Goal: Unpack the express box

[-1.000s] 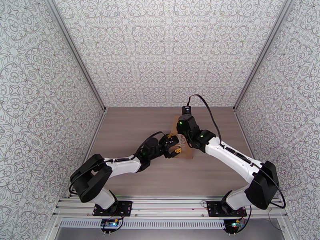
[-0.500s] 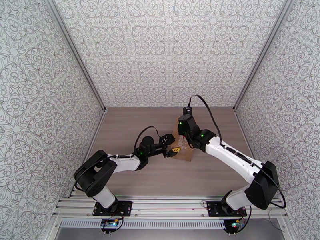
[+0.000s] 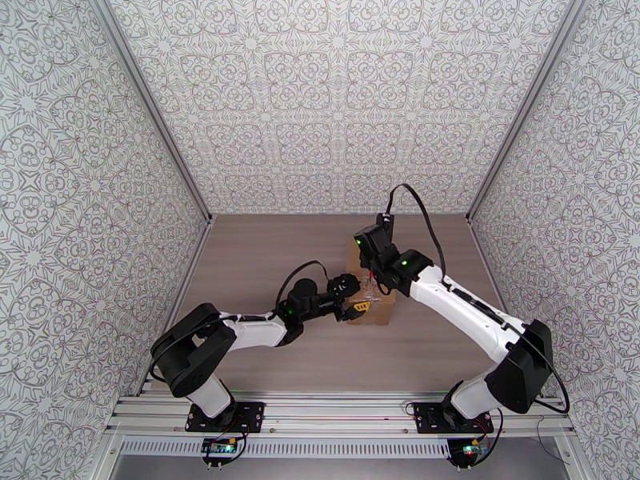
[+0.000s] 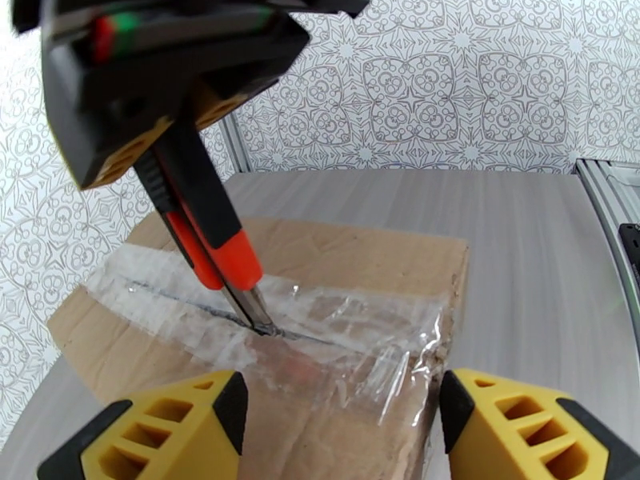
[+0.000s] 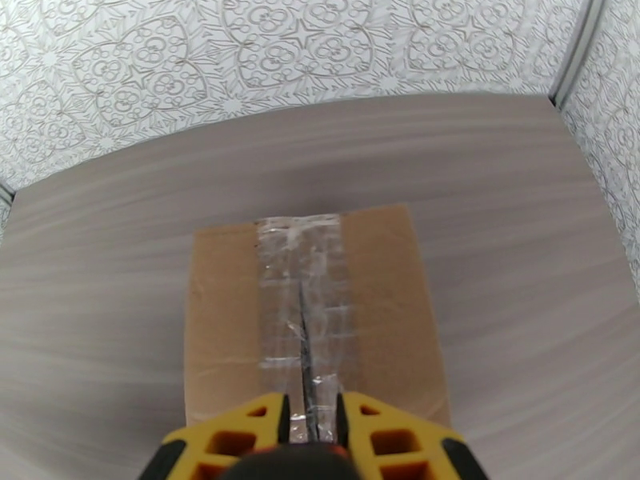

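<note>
The wood-grain desk (image 3: 264,266) carries the express box (image 3: 384,310), a brown carton lying a little right of the centre in the top view. The left gripper (image 4: 340,426) has its yellow fingers (image 4: 160,430) released and wide apart at the bottom of its wrist view, close before the box; whether they touch it I cannot tell. The right gripper (image 5: 310,426) is clenched on a red-and-black utility knife (image 4: 216,250). The blade tip stands in the clear tape (image 4: 344,314) on the seam.
</note>
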